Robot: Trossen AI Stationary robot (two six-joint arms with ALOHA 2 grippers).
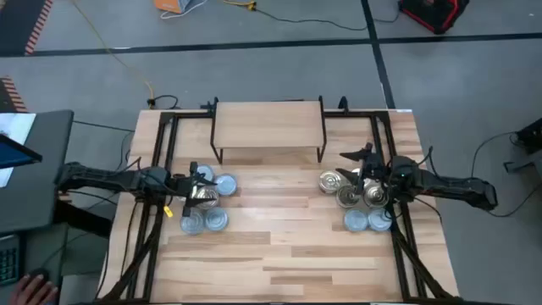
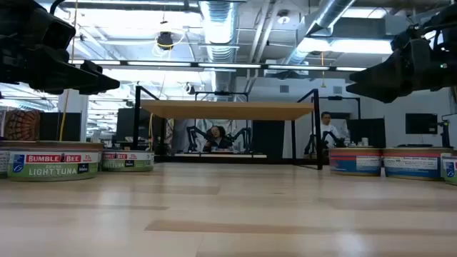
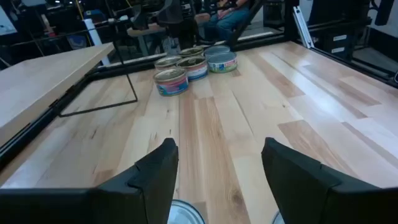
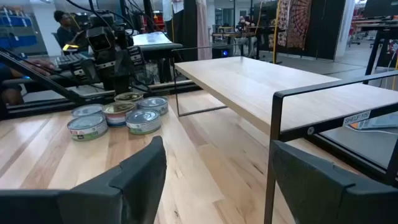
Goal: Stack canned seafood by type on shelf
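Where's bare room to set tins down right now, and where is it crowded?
The shelf top is bare. So is the table middle strip between the left tin cluster and right tin cluster, and the front edge. Crowded: around each cluster, with the left claw and right claw open above them.

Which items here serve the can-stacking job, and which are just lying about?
Job:
- left group of cans
- right group of cans
- shelf, nothing on it yet
- left pincer and right pincer, both open

Lying about:
- orange object on floor
- cable
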